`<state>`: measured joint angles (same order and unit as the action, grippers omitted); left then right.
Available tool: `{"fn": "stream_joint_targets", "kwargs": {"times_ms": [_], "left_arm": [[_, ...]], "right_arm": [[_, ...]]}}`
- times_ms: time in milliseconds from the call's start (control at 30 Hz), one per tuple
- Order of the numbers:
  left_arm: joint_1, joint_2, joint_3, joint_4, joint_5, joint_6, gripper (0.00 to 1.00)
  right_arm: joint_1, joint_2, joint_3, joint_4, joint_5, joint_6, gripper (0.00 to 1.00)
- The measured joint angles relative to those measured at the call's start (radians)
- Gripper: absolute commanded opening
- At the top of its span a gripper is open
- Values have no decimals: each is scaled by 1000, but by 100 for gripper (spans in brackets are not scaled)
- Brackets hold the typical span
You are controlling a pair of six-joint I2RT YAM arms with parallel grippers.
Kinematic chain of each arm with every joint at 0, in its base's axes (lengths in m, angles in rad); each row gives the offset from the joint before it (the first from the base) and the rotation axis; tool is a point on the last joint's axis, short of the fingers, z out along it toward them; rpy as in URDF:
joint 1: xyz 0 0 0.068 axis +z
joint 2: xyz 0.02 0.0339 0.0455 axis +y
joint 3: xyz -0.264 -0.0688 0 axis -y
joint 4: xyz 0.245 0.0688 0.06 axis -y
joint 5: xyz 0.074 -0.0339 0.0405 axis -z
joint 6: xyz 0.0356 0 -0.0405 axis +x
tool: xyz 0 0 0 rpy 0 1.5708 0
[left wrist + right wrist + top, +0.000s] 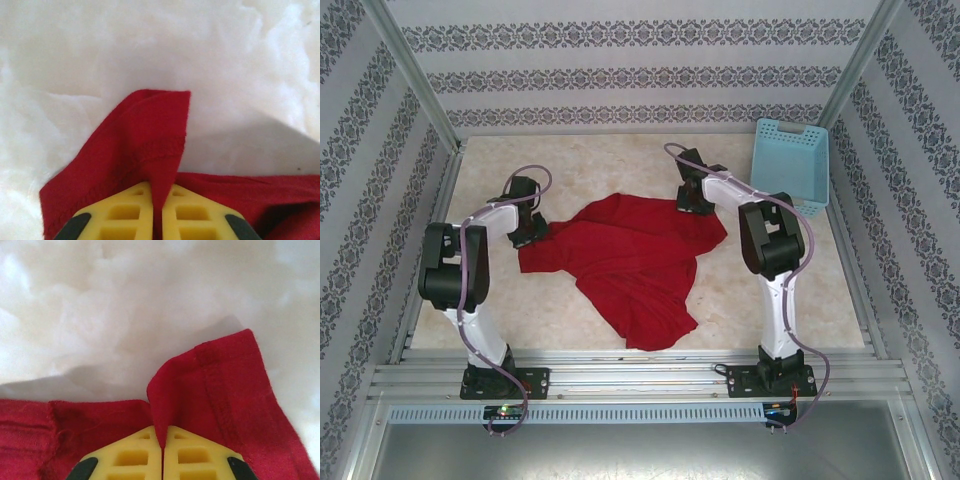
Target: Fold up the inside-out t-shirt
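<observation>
Patterned wall panels (620, 80) enclosed a pale, marbled table (570, 170). The inside-out t-shirt (630, 265), plain red, lay rumpled at mid-table between the two arms. Its upper edge ran from one claw across to the other, and a long lobe trailed toward the near edge. A light blue plastic basket (795, 160) stood at the far right corner, apart from the garment.

The left claw (161, 200) was pressed together on a thin upright fold of red cloth at the shirt's left end. A stitched hem (150, 150) showed just beyond its yellow tips. The right claw (161, 437) was likewise pinched on a raised ridge of cloth at the far right end, beside a double-stitched edge band. Both claws sat low over the table.

Handling assessment: the cloth appeared light, soft and wholly limp, and it would probably sag and drape rather than hold any shape. Slippage from a firm pinch seemed unlikely, and breakage was not a concern. The hemmed edges and corners were judged the soundest places to take hold, since the doubled, stitched cloth is thicker there. Two holds set well apart on one edge would likely let the cloth be drawn flat. The bunched middle offered no clean purchase.

Markings: no brand, label, print or legible writing was found on the garment, the claws or the basket.
</observation>
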<state>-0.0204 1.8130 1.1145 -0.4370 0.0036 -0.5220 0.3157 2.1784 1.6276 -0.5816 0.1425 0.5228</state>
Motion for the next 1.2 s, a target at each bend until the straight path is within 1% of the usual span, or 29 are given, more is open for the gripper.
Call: {"fn": "stream_joint_targets", "kwargs": {"times_ms": [33,100,200,267,367,533,667,833,967,1067,1200], "left_arm": [[0,-23,-5,-1,0,-1,0],[0,-97,-14,-7,0,-2,0],[0,-271,-18,-9,-5,-2,0],[0,-415,-17,-5,-10,-2,0],[-4,-589,-8,-3,-24,-1,0],[-5,-779,43,-4,-39,6,0],[-5,-894,108,-5,-26,16,0],[-5,-1030,196,-3,21,18,0],[-5,-1112,258,7,66,17,0],[-5,-1149,295,21,93,8,0],[-5,-1144,327,42,113,2,0]], "right_arm": [[-3,-29,-26,-2,1,-7,0],[-7,-100,-66,-8,5,-14,0],[-11,-254,-101,-10,21,-37,0],[-12,-387,-109,-2,34,-57,0],[-13,-586,-114,23,57,-89,0],[-13,-859,-119,56,78,-138,0],[-12,-1024,-120,56,68,-164,0],[-8,-1186,-95,47,11,-175,0],[22,-1282,-39,47,-51,-175,0],[29,-1333,11,43,-80,-171,0],[29,-1348,62,51,-75,-174,0]]}}
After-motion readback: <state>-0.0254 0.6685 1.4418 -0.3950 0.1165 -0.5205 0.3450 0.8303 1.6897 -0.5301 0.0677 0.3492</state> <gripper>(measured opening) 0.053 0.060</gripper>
